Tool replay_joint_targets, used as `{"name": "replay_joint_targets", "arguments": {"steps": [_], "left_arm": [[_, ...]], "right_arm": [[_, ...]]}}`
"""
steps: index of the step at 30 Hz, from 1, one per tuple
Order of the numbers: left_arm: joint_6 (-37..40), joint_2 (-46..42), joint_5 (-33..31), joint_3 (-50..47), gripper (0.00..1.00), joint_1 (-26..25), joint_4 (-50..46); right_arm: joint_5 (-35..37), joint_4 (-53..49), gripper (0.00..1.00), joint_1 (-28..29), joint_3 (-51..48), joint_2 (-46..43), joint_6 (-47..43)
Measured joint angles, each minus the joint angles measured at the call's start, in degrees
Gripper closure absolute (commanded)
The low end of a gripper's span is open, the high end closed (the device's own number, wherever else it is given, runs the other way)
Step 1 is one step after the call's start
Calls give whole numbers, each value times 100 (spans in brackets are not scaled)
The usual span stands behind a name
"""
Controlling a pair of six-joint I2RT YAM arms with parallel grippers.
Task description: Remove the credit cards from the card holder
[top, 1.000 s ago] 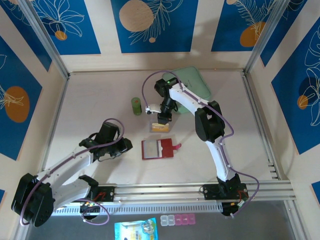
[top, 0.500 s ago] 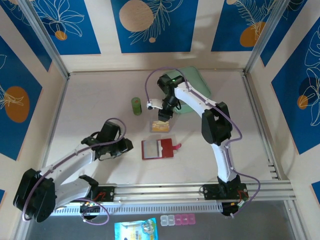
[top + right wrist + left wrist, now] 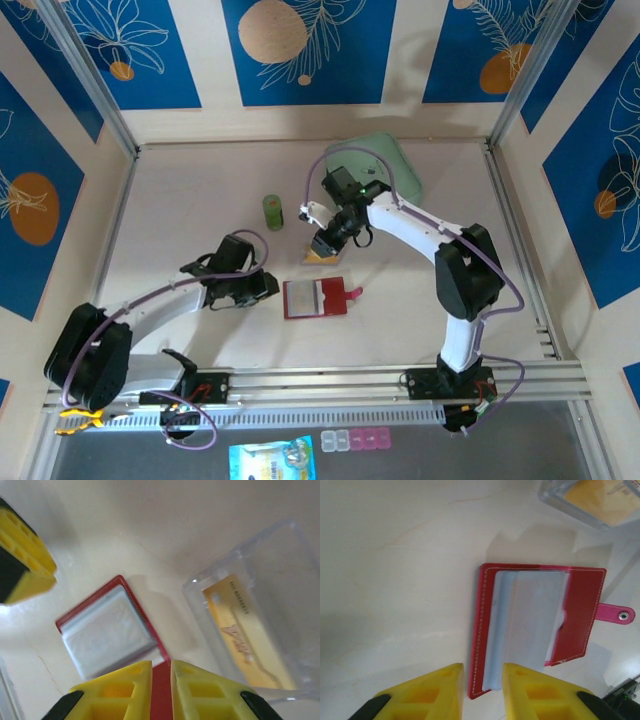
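My left gripper (image 3: 482,675) and right gripper (image 3: 161,670) hold their jaws slightly apart, empty. I fear the card holder (image 3: 582,615) skids if nudged

Card holder (image 3: 315,298): red booklet, lying open and flat on the surface (image 3: 200,180). Its greyish clear sleeves (image 3: 535,615) face up, and the pink closure tab (image 3: 615,614) sticks out from the right edge.

Credit cards (image 3: 240,630): tan-orange with red and white markings, lying flat inside a clear case (image 3: 285,575). The case sits just beyond the holder's far edge, not touching it. Number of cards cannot be determined.
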Motion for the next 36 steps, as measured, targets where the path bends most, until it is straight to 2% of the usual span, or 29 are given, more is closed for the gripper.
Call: {"name": "replay_joint_targets", "arguments": {"steps": [8,14,19,27,31,36], "left_arm": [[0,623,166,216,88,-310,385],[11,1062,149,439,92,-555,321],[66,1128,28,459,94,-592,186],[133,1141,-131,459,96,-605,59],[151,1211,-153,459,96,-605,50],[155,1270,-170,457,96,-608,24]], "right_arm": [[-254,1537,81,105,-1696,-723,2599],[-251,2059,84,273,-2159,-763,3965],[-254,2199,84,470,-2205,-763,4680],[-341,2393,70,579,-2361,-627,5405],[-439,2621,59,614,-2566,-557,5696],[-538,2824,58,715,-2684,-507,5901]]}}
